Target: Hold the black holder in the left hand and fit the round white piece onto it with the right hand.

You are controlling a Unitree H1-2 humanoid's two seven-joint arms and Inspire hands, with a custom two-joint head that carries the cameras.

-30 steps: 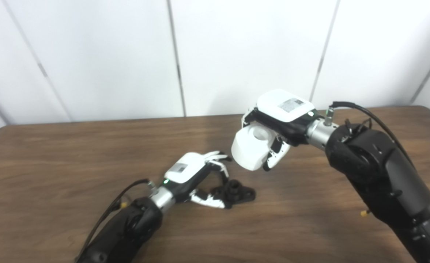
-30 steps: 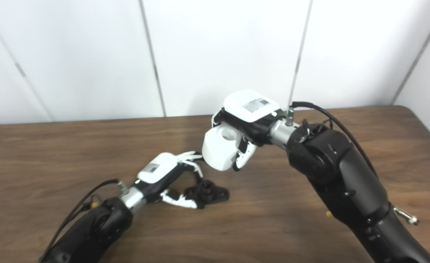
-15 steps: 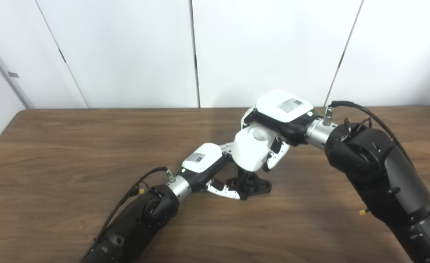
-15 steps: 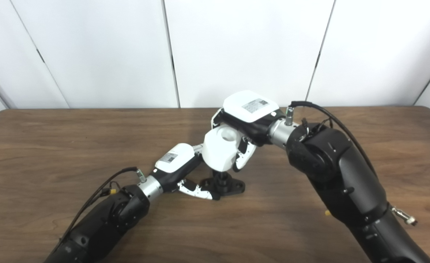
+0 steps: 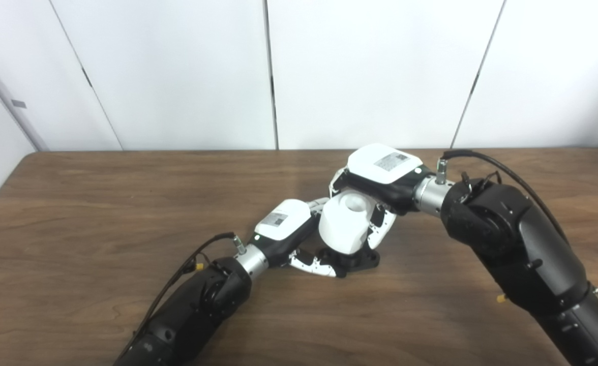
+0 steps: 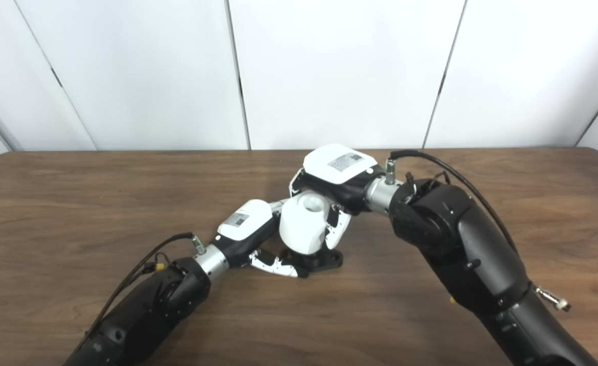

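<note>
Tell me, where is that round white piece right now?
The round white piece is mid-table in the right hand, sitting atop the black holder that the left hand steadies.

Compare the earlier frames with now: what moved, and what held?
The right hand has lowered the round white piece onto the black holder, covering its post. The left hand still grips the holder on the table. The camera panned early on.

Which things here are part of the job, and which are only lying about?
Part of the job:
black holder, on the table, held by the left hand
white piece, in the right hand, down over the holder

Lying about:
nothing loose; only the table and the wall
</note>
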